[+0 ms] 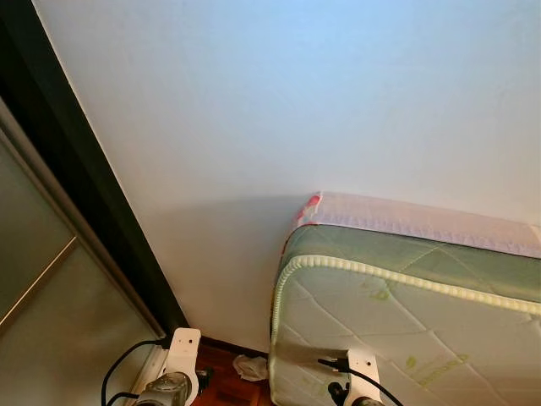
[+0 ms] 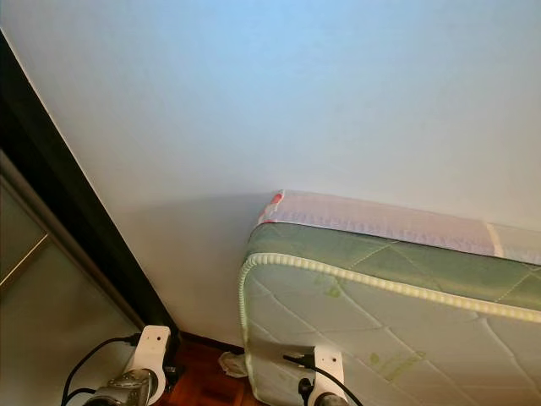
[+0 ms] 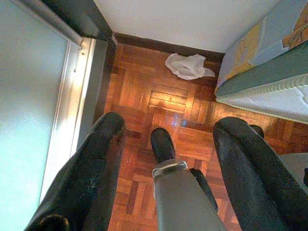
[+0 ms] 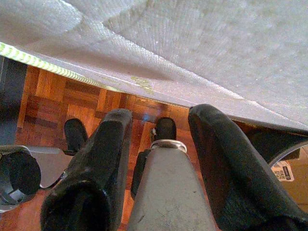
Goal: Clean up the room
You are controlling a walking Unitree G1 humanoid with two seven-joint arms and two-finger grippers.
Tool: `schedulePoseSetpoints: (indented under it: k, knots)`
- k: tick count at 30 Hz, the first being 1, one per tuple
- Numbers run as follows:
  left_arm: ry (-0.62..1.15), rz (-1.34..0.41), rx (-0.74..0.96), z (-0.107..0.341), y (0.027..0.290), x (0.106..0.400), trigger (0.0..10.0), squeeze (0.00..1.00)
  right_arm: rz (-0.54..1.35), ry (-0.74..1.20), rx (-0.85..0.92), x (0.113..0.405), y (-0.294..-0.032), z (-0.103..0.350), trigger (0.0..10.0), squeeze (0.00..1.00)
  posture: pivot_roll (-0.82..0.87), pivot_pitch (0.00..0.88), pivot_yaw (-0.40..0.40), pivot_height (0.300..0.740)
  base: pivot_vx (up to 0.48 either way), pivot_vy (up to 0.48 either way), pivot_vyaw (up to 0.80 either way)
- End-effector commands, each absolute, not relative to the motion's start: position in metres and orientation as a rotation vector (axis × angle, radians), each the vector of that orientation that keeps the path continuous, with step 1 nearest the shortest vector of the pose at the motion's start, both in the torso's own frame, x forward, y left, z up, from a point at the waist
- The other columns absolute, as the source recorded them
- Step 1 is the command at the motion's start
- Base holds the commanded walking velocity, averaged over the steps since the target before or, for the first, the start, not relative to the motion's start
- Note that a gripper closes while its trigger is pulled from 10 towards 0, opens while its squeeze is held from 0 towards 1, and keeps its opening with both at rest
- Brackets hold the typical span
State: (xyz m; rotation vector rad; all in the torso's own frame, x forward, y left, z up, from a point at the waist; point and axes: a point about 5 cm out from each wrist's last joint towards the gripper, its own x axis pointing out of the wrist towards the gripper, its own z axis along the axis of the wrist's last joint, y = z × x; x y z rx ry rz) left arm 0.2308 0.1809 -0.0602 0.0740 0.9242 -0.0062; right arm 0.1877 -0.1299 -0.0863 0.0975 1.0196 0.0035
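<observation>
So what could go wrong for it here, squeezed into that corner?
The crumpled white tissue lies on the wood floor right in the corner by the wall, beside the mattress. Reaching for it, the left pincer, open now, might bump the mattress edge or the sliding door's metal track. The right pincer, also open, hangs close in front of the mattress and could snag it.

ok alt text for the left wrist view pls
A crumpled white tissue lies on the parquet floor by the dark baseboard, near the mattress corner. The left gripper hangs open above the floor, with a sliding door's metal track running alongside.
</observation>
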Motion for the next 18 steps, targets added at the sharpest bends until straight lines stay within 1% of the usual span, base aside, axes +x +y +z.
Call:
schedulePoseSetpoints:
  k: [1, 18]
  knots:
    - [0.939, -0.007, 0.095, -0.0617, 0.1821, 0.2284, 10.0, 0.0, -0.004, 0.999, 0.106, 0.1927, -0.1296, -0.0837, 10.0, 0.0, -0.09, 0.0, -0.01, 0.74, 0.0, 0.0, 0.0]
    - [0.944, -0.002, 0.099, -0.0629, 0.1831, 0.2262, 10.0, 0.0, -0.038, 1.006, 0.13, 0.1896, -0.1292, -0.0852, 10.0, 0.0, -0.09, 0.0, -0.008, 0.74, 0.0, 0.0, 0.0]
